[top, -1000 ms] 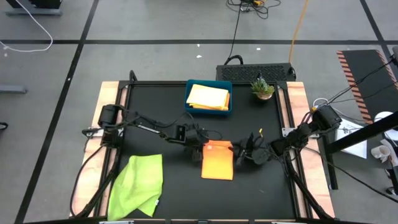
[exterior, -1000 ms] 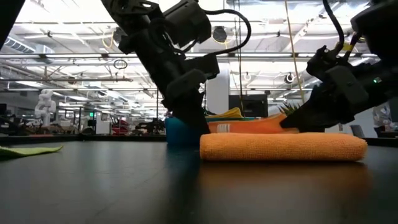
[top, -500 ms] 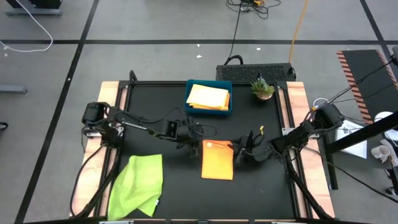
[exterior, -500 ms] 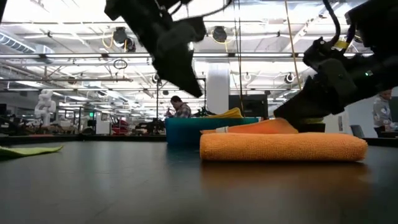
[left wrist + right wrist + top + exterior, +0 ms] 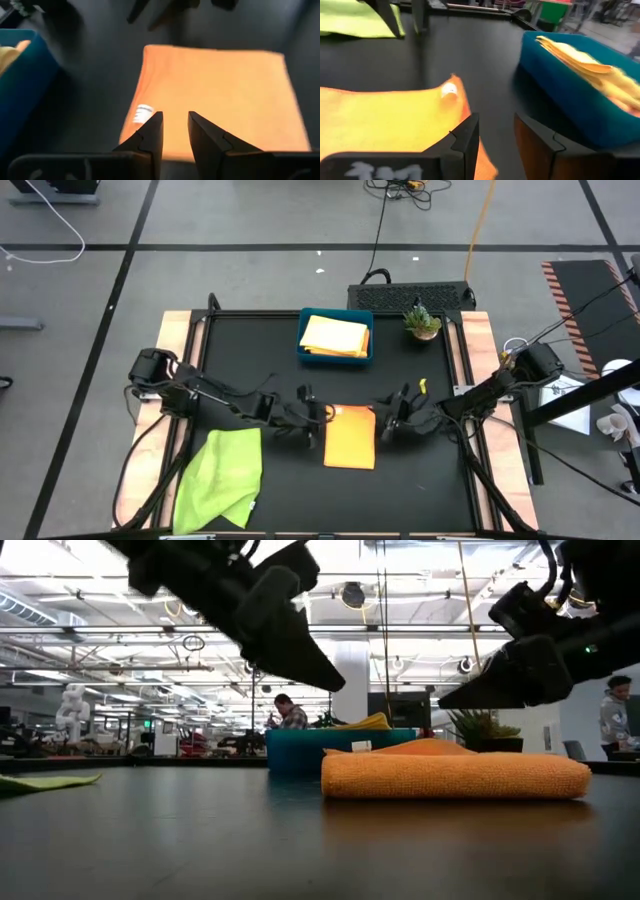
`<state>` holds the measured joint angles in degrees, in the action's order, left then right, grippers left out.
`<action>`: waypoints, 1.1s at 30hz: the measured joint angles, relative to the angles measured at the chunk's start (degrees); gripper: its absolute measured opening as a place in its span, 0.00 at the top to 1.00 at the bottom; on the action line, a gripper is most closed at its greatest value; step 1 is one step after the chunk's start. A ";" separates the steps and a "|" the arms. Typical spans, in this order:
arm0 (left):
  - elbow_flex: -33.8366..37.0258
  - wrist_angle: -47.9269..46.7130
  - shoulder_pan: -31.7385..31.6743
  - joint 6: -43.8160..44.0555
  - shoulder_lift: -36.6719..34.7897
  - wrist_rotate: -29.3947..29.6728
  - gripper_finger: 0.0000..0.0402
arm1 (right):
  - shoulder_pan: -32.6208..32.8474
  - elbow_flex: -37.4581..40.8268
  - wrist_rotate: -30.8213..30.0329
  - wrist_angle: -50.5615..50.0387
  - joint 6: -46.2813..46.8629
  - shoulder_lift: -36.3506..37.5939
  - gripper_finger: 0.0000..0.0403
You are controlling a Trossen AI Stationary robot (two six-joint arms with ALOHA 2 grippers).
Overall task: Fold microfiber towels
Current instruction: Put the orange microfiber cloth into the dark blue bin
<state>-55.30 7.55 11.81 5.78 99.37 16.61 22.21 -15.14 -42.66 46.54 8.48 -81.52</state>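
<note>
A folded orange towel (image 5: 350,438) lies flat on the black table, its white tag (image 5: 144,113) at one corner. My left gripper (image 5: 318,420) hovers just off its left edge, and my right gripper (image 5: 392,425) just off its right edge. In the low view both the left gripper (image 5: 322,675) and the right gripper (image 5: 455,700) hang above the towel (image 5: 455,776) without touching it. Both sets of fingers stand a little apart, with nothing between them. A crumpled lime green towel (image 5: 222,475) lies at the near left. Folded yellow towels (image 5: 335,335) lie in the blue tray (image 5: 303,340).
The blue tray stands at the far middle of the table, close behind the orange towel. A small potted plant (image 5: 422,322) stands to its right. Bare black table lies between the lime towel and the orange towel. People show in the room beyond the table (image 5: 285,712).
Both grippers have risen off the orange towel. My left gripper stood low at the towel's far left corner and is now above it. My right gripper has lifted away from the towel's raised far edge, which has sunk flat. The towel has stayed in place.
</note>
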 joint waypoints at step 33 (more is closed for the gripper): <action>14.59 30.85 4.66 0.31 0.15 -0.97 0.77 | -3.63 0.07 8.69 -2.58 4.54 -1.68 0.71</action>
<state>-40.71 38.40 16.47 6.09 99.53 15.64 18.58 -15.07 -33.97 43.96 13.02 -83.20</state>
